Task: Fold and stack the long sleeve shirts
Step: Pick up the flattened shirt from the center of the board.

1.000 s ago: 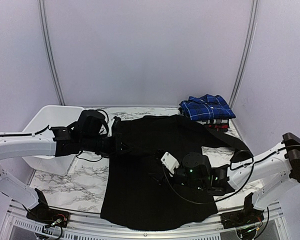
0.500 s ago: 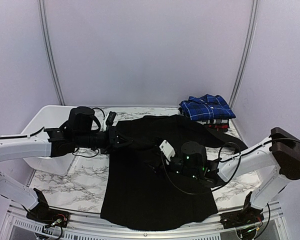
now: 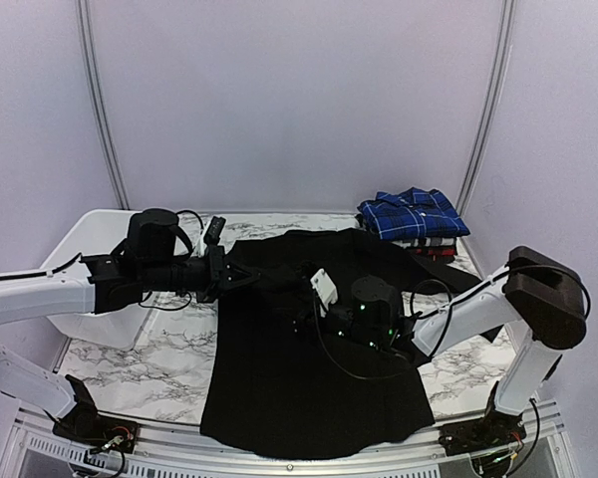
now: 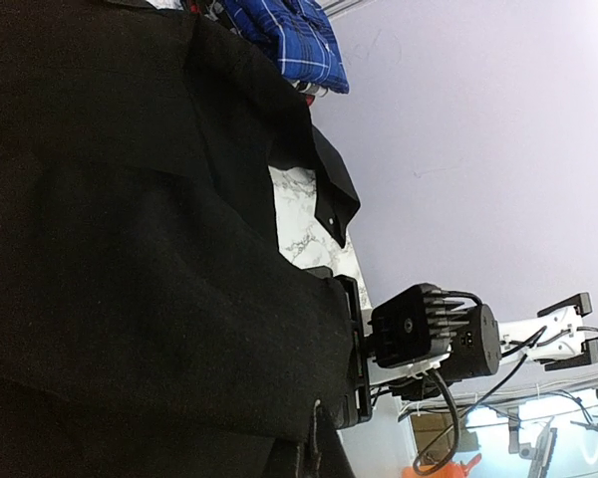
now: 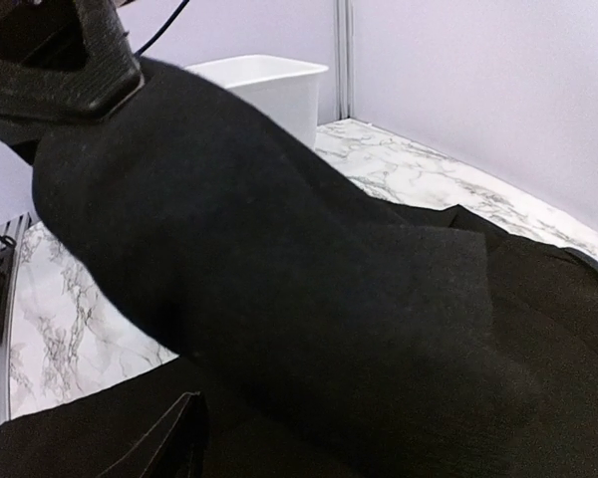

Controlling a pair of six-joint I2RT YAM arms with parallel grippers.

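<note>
Cloth of black shirt (image 3: pixel 309 388) pinched in left claw (image 3: pixel 245 280), arm stretched high rightward, right claw (image 3: pixel 299 319) low over shirt, grip unclear.

Spread across table (image 3: pixel 169 354): black shirt (image 3: pixel 309 388), hem at near edge, collar far. Pinched shut on its left sleeve: left gripper (image 3: pixel 241 278), reaching in from left, high over cloth. Over middle of shirt, pointing left: right gripper (image 3: pixel 301 317), jaws hard to read against black cloth. Far right corner: plaid stack (image 3: pixel 415 214), blue-white on top, red under, just beside right sleeve. Far left: white basket (image 3: pixel 85 244), partly behind left arm.
</note>
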